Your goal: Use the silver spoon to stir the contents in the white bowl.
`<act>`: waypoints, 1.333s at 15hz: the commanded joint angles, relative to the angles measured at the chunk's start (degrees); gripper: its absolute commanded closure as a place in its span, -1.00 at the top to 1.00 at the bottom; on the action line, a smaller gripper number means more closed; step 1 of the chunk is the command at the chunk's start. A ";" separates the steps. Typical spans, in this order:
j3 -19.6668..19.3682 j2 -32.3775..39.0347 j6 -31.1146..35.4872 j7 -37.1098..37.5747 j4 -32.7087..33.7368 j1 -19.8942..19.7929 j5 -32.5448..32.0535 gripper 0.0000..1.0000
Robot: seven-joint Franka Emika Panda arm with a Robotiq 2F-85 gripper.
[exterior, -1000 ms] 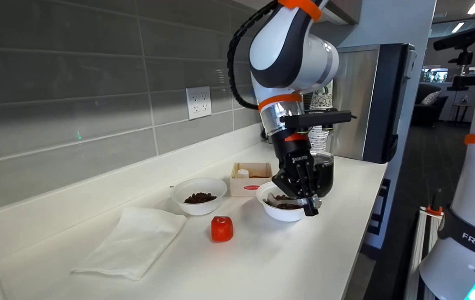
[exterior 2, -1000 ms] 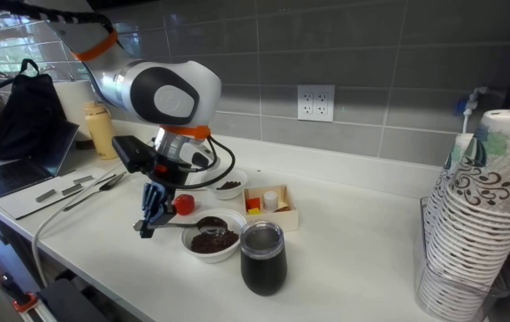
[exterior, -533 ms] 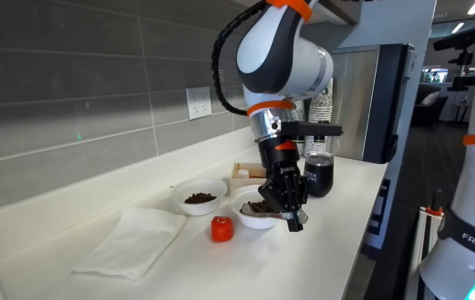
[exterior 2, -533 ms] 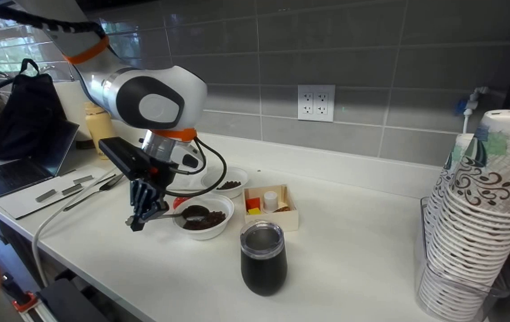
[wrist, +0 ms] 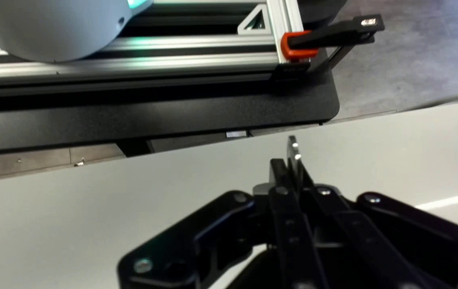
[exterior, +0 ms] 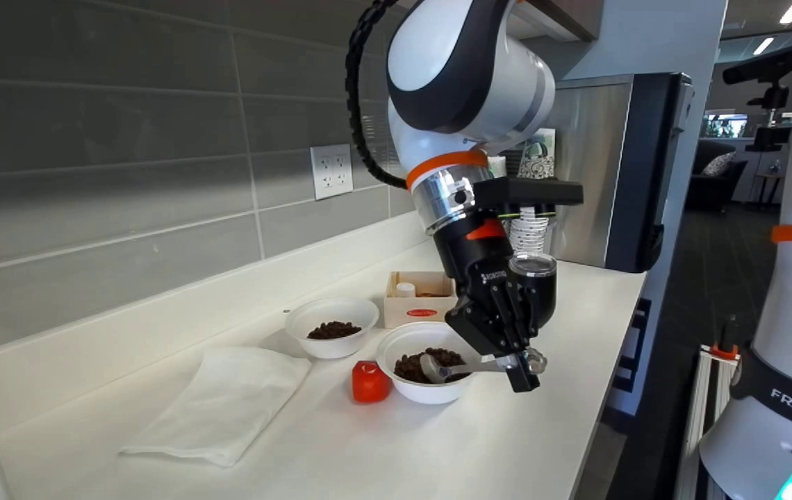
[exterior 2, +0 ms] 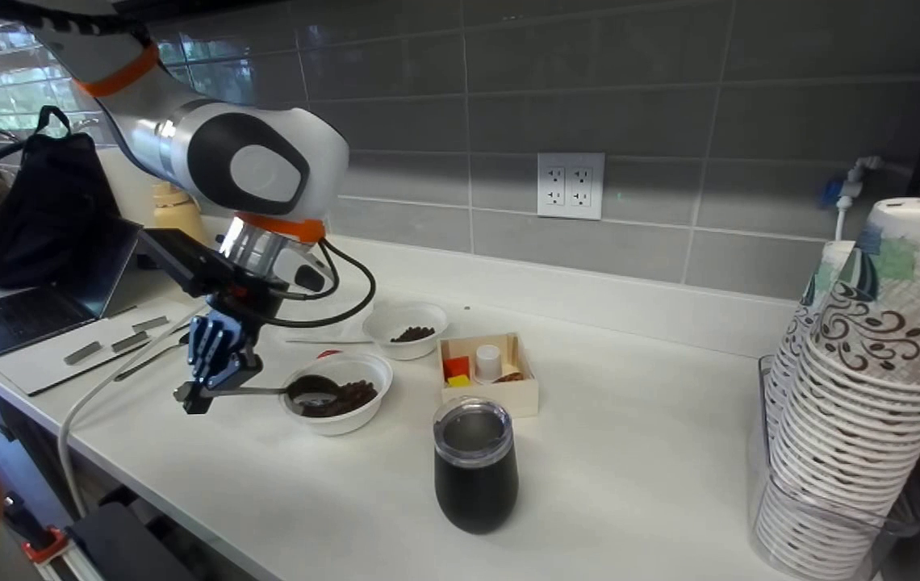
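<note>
My gripper (exterior: 524, 369) is shut on the handle end of the silver spoon (exterior: 465, 369) and holds it nearly level. The gripper also shows in an exterior view (exterior 2: 198, 394) and in the wrist view (wrist: 287, 172), where the handle tip (wrist: 294, 154) sticks up between the fingertips. The spoon's head reaches inside the white bowl (exterior: 427, 394), among the dark brown bits (exterior: 413, 367). The same bowl (exterior 2: 347, 423) and spoon head (exterior 2: 311, 390) show in an exterior view. The gripper itself is outside the bowl, on its counter-edge side. The bowl is hidden in the wrist view.
A smaller white bowl (exterior: 330, 350) with dark bits stands behind. A red object (exterior: 369, 382) is close beside the white bowl. A wooden box (exterior: 415, 317), a black tumbler (exterior 2: 476, 488), a white cloth (exterior: 226, 403) and stacked cups (exterior 2: 863, 420) stand on the counter.
The gripper, spoon and white bowl have moved together, away from the tumbler and wooden box and close to the red object. The spoon's head has shifted inside the bowl.
</note>
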 commanded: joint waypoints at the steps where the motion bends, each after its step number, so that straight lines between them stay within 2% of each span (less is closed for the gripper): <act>1: -0.25 -4.27 -7.12 3.86 -0.43 -0.55 -1.02 -0.98; 5: -1.03 -4.31 -10.83 4.21 -0.65 -1.65 -0.99 -0.98; 9: -1.81 -2.90 -11.12 5.78 -0.62 -3.41 -2.41 -0.98; 14: -0.22 -2.85 -7.24 9.97 -0.90 -3.48 -7.06 -0.98; 20: 3.61 -3.93 -0.40 10.43 -0.79 -0.15 -6.47 -0.98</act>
